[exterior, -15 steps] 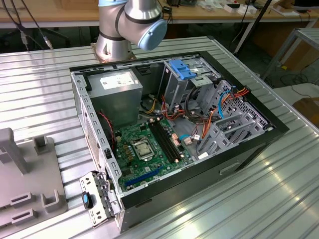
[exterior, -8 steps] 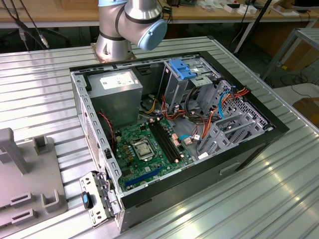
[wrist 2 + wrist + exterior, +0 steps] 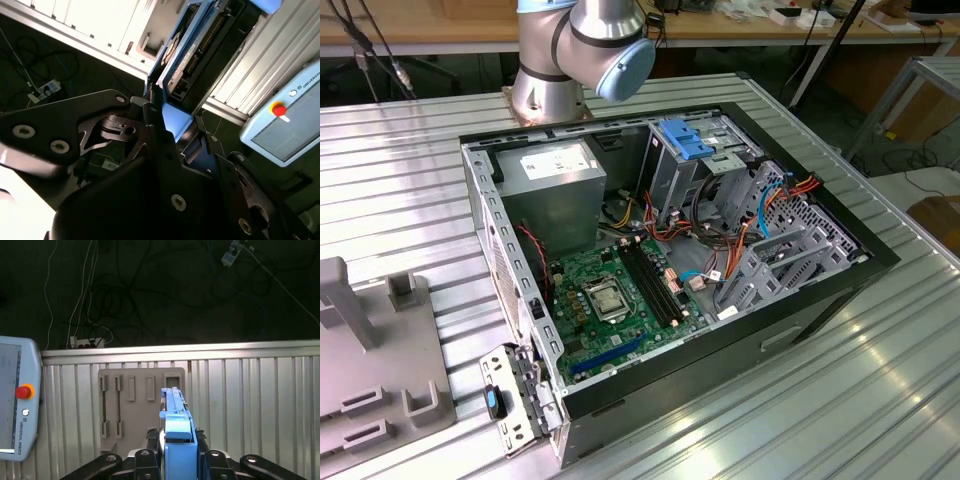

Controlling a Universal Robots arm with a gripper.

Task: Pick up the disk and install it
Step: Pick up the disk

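In both wrist views my gripper [image 3: 177, 452] [image 3: 172, 127] is shut on the disk [image 3: 176, 420] [image 3: 192, 40], a grey drive in a bright blue carrier seen edge-on. The black fingers [image 3: 145, 460] clamp the carrier's blue end from both sides. In the first wrist view the disk hangs over the ribbed metal table [image 3: 250, 405], in front of a flat grey holder plate [image 3: 132, 410] with slots. In the exterior view the open computer case [image 3: 790, 320] lies on its side with a metal drive cage [image 3: 680, 175] at its back.
A paler blue ribbed latch [image 3: 685, 138] tops the drive cage. A power supply box [image 3: 555, 185], the green motherboard [image 3: 610, 300] and cable bundles [image 3: 760, 225] fill the case. A grey fixture [image 3: 370, 340] stands at the exterior view's left. A teach pendant [image 3: 17, 400] lies on the table.
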